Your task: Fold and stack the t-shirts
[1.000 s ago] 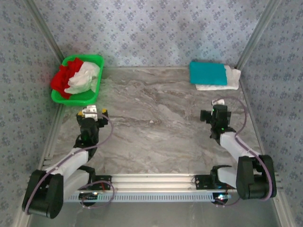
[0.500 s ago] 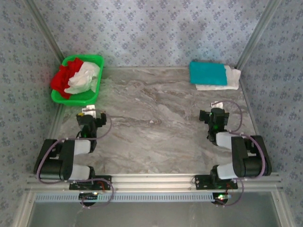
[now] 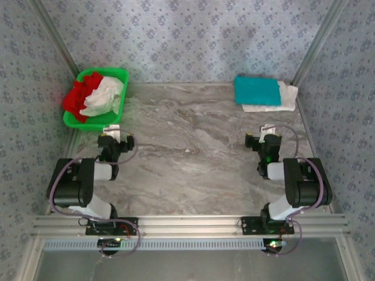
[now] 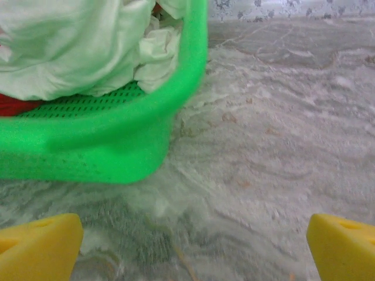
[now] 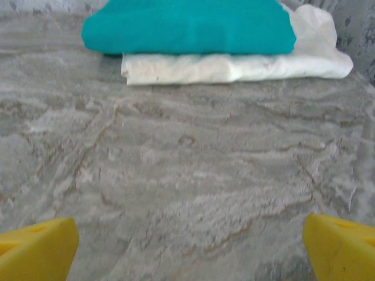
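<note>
1. Tabletop (image 3: 193, 140): grey marble-look slab with pale and brown veining, matte finish
2. Walls (image 3: 193, 35) on three sides carry blue-grey wallpaper with a small repeating flower motif. Silver metal posts (image 3: 58, 47) rise at the far corners. A slotted aluminium rail (image 3: 187, 223) runs along the near edge, with both arm bases on it
3. Green basket (image 3: 94, 122) at the tabletop's far-left corner: glossy plastic, rounded corners, perforated mesh inside
4. In the basket: red t-shirt (image 3: 75, 96) bunched on the left, crumpled white t-shirt (image 3: 105, 96) on the right. Both are unfolded, soft and creased
5. Far-right corner: teal t-shirt (image 3: 256, 91) folded to a flat rectangle, with the side facing up plain teal. It lies on a folded white t-shirt (image 3: 288, 99), which sticks out at the right and near sides
6. Left gripper (image 4: 190, 249): jaws spread wide, nothing held, low over the tabletop just near of the basket and facing it. Fingertips (image 4: 38, 246) are yellow wedges
7. Right gripper (image 5: 190, 246): jaws spread wide, nothing held, low over the right side of the tabletop. It faces the folded stack, apart from it
</note>
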Motion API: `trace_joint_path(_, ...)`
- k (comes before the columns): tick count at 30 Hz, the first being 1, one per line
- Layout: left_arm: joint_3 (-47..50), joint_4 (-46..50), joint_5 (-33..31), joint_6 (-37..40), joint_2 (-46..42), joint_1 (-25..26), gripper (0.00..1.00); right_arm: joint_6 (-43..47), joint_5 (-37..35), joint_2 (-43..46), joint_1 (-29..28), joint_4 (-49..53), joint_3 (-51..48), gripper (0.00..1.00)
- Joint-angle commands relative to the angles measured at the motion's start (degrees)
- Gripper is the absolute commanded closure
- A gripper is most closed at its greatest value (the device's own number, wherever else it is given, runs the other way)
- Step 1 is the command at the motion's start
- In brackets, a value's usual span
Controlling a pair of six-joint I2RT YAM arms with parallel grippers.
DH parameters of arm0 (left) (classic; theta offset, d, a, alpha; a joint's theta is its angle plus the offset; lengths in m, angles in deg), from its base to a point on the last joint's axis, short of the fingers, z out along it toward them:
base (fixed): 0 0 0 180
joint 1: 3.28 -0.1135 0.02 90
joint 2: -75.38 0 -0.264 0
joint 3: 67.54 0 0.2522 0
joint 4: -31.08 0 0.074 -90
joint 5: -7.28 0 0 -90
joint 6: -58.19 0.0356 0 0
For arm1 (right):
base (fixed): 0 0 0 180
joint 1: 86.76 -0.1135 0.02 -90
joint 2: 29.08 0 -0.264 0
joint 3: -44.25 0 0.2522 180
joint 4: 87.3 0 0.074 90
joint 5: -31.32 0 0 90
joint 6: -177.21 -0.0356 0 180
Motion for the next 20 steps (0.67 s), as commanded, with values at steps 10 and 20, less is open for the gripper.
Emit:
trace_joint_path(10,-2.34,4.29,2.88,-2.05,0.08,-2.02,0.02,-0.34,1.97,-0.15,0.6,1.88,1.17,0.0)
trace_joint_path(20,-2.01,3.77,3.0,-2.08,-0.08,-2.04,0.02,-0.42,2.57,-0.09,0.85,2.04,1.14,0.0)
